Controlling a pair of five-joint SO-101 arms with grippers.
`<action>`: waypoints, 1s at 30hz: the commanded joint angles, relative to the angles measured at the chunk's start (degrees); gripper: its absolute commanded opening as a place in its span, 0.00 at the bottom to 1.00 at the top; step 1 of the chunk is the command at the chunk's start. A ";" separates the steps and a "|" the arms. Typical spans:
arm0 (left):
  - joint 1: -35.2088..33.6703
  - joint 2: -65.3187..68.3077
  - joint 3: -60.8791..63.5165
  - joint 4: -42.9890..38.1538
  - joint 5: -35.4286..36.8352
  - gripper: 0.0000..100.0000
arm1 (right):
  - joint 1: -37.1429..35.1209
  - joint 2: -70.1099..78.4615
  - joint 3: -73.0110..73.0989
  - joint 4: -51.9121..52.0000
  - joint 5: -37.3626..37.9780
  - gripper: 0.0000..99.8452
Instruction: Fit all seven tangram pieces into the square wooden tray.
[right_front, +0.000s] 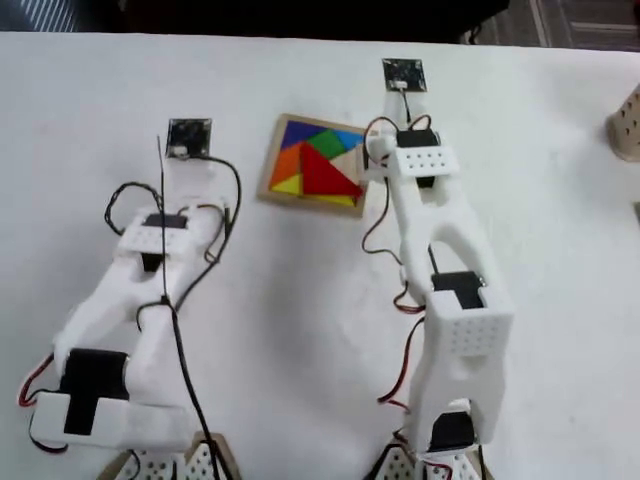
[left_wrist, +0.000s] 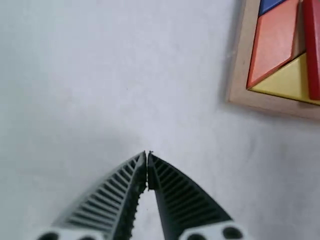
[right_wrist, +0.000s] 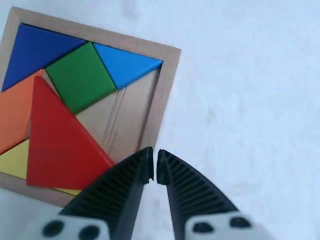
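Two ribbed black claws hover over the matte white table (right_front: 290, 330). The left gripper (left_wrist: 148, 161) has its toothed tips pressed together, holding nothing. The right gripper (right_wrist: 154, 162) shows only a hairline gap, also holding nothing, at the tray's edge. In the high view, the square wooden tray (right_wrist: 161, 97) sits tilted at upper centre. Inside lie flat, smooth pieces, among them a large red triangle (right_wrist: 60, 145) and a green square (right_wrist: 80, 75), beside a strip of bare grained wood (right_wrist: 125, 120).

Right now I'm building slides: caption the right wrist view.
Right arm's jaws at the wooden tray's rim; tangram pieces leave bare wood.
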 joint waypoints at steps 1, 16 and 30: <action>1.01 -0.84 -0.44 -1.49 -0.44 0.02 | -1.71 -0.13 -1.05 -1.63 1.41 0.02; 0.57 -0.84 -0.35 -1.49 -0.44 0.02 | -4.18 -1.54 -1.32 6.81 3.25 0.02; 0.48 -0.66 -0.35 -1.85 -0.44 0.02 | -12.09 -5.49 -1.23 5.32 -4.31 0.02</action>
